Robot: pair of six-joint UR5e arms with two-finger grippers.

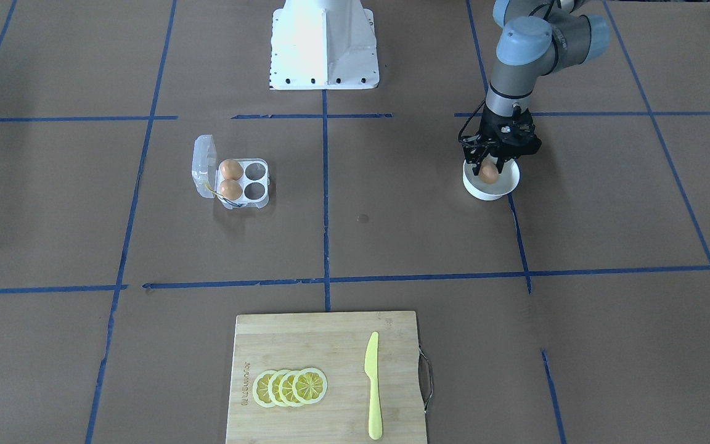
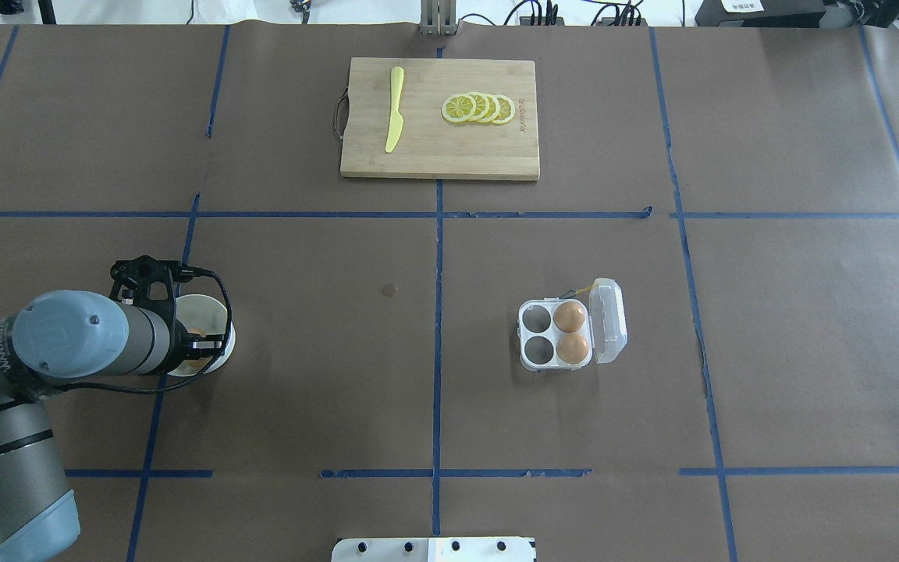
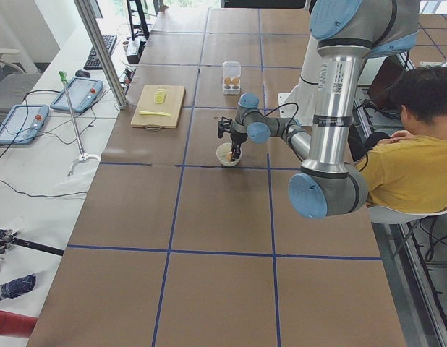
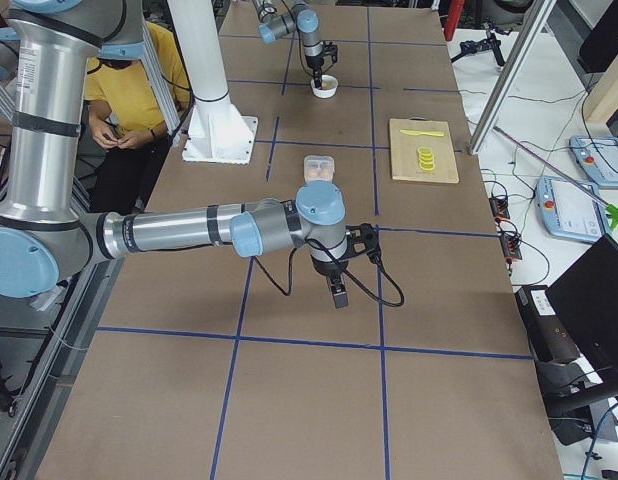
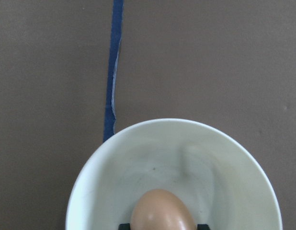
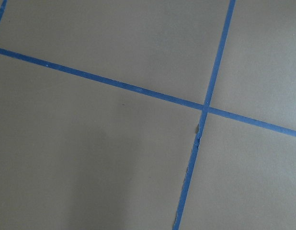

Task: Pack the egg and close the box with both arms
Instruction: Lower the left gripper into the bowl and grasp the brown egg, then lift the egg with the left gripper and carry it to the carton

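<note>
Front and overhead cams looked down on the worktop (image 1: pixel 392 246) from opposite sides, both catching the box (image 1: pixel 255 180). Side cams sat farther back; left wrist cam stared close into the bowl (image 5: pixel 186 143).

Even, diffuse light fills every view, and shadows are faint and soft-edged. The white pedestal (image 1: pixel 324 43) looks bright, its bolt holes still clear. In the left wrist view the egg (image 5: pixel 163 211) looks slightly soft, perhaps too close for focus

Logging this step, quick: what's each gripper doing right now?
Left gripper: closed on the egg, in the white bowl.
Right gripper: empty, held still above the table; whether open or closed cannot be told; it shows only in a side view.
</note>
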